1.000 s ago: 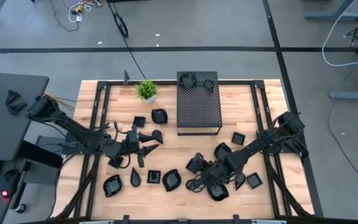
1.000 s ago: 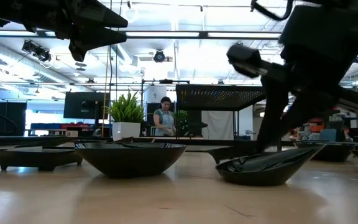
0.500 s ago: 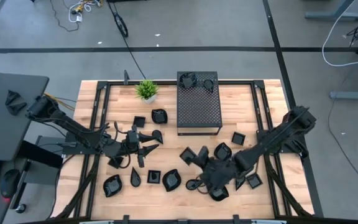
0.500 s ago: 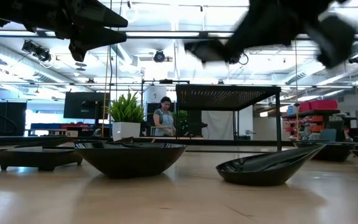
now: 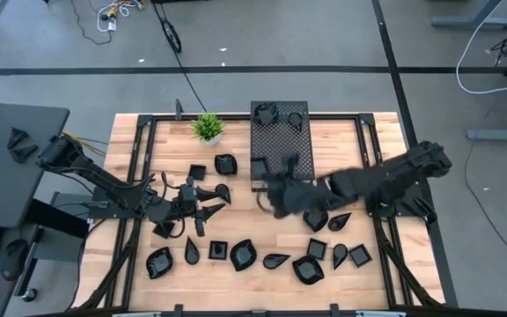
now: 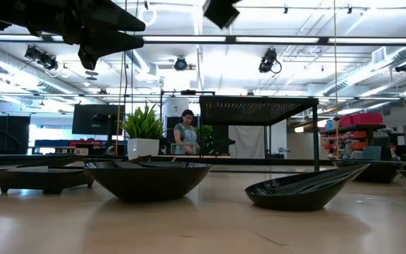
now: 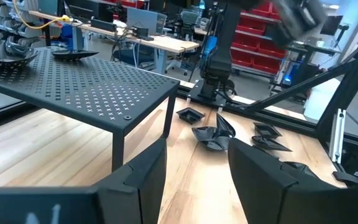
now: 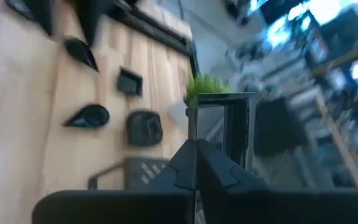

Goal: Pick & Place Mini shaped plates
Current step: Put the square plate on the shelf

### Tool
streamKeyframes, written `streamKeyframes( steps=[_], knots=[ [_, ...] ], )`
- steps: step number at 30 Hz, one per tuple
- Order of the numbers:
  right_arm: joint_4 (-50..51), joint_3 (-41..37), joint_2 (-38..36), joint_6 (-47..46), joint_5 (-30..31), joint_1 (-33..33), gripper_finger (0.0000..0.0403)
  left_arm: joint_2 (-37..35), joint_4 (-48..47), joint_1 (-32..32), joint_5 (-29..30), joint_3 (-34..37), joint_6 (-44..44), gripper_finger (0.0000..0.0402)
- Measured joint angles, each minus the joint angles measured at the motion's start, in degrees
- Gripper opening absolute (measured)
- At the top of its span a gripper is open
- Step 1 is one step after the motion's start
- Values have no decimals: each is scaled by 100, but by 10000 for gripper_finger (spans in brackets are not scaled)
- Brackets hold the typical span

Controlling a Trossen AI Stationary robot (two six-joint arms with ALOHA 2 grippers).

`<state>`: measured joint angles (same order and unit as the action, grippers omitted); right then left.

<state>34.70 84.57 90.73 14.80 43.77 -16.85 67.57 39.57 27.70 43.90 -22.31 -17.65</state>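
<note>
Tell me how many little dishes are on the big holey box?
2. The left dish and the right dish sit side by side at the far end of the box. The right arm covers its near edge, so another may hide there.

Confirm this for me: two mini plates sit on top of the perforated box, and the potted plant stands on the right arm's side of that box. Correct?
Not quite. The potted plant stands on the left arm's side of the perforated box, not the right arm's; the high view shows it. The rest holds: two mini plates sit on top of the box, at its far end.
</note>
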Motion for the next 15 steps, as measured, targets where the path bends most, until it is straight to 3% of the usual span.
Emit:
streamKeyframes(
  steps=[6,15],
  knots=[
    [739,508,318,-131,-807,675,9,0,-11,0,0,0,-2,177],
    [1262,576,817,-61,-1123,1426,9,-2,-41,-19,0,0,-4,177]
  ],
)
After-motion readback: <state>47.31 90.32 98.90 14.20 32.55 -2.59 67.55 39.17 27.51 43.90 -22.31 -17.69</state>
